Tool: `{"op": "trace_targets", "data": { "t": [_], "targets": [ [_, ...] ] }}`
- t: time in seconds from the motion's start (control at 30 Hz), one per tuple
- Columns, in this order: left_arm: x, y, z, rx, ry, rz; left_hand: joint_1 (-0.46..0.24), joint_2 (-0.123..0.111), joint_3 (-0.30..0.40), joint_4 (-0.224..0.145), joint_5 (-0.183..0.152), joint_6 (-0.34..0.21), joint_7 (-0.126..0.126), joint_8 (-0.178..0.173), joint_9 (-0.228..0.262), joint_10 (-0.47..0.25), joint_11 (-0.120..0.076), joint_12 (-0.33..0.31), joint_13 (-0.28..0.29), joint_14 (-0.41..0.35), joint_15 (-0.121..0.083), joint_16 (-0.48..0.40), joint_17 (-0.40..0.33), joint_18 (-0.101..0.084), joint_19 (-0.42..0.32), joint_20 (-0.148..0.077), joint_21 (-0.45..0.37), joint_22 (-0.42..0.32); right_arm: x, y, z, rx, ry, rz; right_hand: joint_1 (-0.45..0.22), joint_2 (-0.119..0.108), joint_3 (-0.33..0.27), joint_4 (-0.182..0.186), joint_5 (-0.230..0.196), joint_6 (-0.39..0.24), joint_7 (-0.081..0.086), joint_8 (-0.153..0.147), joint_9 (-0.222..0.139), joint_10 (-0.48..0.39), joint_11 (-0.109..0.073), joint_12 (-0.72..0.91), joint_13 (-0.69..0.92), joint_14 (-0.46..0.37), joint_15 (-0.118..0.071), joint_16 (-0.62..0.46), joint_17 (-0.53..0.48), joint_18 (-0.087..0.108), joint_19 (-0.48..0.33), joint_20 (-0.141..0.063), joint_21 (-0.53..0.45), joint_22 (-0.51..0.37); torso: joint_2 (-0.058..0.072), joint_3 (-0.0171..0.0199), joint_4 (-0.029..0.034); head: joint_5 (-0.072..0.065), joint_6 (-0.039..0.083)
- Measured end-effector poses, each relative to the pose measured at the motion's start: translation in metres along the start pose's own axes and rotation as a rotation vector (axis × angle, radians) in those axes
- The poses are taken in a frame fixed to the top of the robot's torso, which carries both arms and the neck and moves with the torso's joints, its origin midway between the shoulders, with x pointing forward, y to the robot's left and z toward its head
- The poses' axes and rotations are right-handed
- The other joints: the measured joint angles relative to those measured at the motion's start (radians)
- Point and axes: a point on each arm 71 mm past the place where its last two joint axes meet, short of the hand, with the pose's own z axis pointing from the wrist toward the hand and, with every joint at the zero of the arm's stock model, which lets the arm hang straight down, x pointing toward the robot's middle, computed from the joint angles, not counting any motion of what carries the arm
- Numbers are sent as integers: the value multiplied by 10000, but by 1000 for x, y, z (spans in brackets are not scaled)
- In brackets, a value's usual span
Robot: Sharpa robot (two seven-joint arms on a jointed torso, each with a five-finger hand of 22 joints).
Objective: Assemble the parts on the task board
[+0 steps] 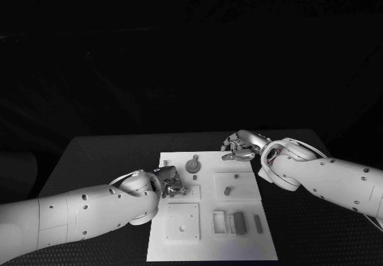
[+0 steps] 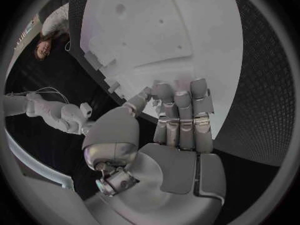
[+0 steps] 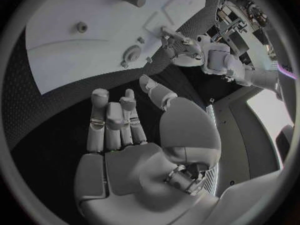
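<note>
The task looks barely begun — grey parts are seen lying loose on the task board at mid-surface. The left robot hand is at the board's edge, fingers closed around something, and the right robot hand is spread near its far corner.

White task board mid-table, grey parts scattered (flat).
</note>
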Motion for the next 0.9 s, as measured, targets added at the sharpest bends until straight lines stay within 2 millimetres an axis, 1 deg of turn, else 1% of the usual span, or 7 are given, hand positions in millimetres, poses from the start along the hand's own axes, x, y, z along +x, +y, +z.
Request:
{"op": "trace_targets", "data": {
  "t": [0.1,0.4,0.47,0.53,0.57,0.73,0.9],
  "targets": [
    [0,0,0,-3,7,1,0,0,-8,44,0,42,-15,-33,6,8,-74,36,-2,-1,0,0,-22,5,13,-13,0,0,0,0,0,3,5,3,0,0,0,0,0,2,-2,0,0,0,0,0,0,0,0,0,0,0,0,0,0,0,0,1,1,-3,-1],
    [0,1,0,-23,8,-6,-63,-142,-23,199,0,43,-14,-90,30,7,-75,36,-38,-1,0,112,-134,53,13,-12,-38,-1,1,0,0,11,16,10,0,0,-4,3,0,9,-8,0,0,0,-1,0,-9,-26,-26,0,1,0,-14,14,0,0,-2,0,0,-14,9],
    [0,2,0,-35,8,-12,-128,-207,-30,316,0,44,-13,-94,31,2,-81,65,-49,-28,-27,146,-173,57,13,-12,-38,-1,1,-1,0,17,22,13,0,0,-28,28,0,9,-9,0,0,0,0,0,-9,-27,-27,0,1,0,-14,15,0,0,-2,1,0,-17,8],
    [0,2,0,-42,9,-21,-128,-208,-28,409,0,43,-13,-94,44,-4,-86,84,-68,-33,-32,153,-209,61,13,-12,-39,-1,1,-1,0,20,30,16,0,0,-28,28,0,10,-9,0,0,0,-1,0,-9,-26,-27,0,1,1,-14,15,0,0,-2,1,0,-21,1],
    [0,2,0,-45,10,-27,-136,-199,5,447,0,44,-13,-95,44,-4,-86,84,-68,-33,-32,196,-226,62,13,-12,-38,-2,1,-1,0,22,35,17,0,0,-28,28,0,10,-9,0,0,1,-1,0,-9,-27,-26,0,1,1,-15,15,0,0,-2,1,1,-21,0],
    [0,2,0,-48,22,-59,-112,47,17,460,0,43,-13,-152,66,-6,-85,123,-93,-68,2,258,-297,65,12,-11,-77,-2,2,-1,0,25,47,20,0,0,-28,28,0,12,-11,0,0,1,-1,0,-9,-26,-26,0,-8,3,-15,15,0,0,-2,1,0,-28,4],
    [0,2,0,-78,48,-116,-141,18,-92,484,0,43,-14,-153,93,-8,-85,123,-109,-105,-35,313,-353,66,12,-11,-77,-3,2,-1,0,28,60,20,0,0,-28,28,0,13,-12,0,0,1,-1,0,-8,-26,-26,0,-8,2,-15,15,0,0,-2,1,0,-35,5]
  ]
}}
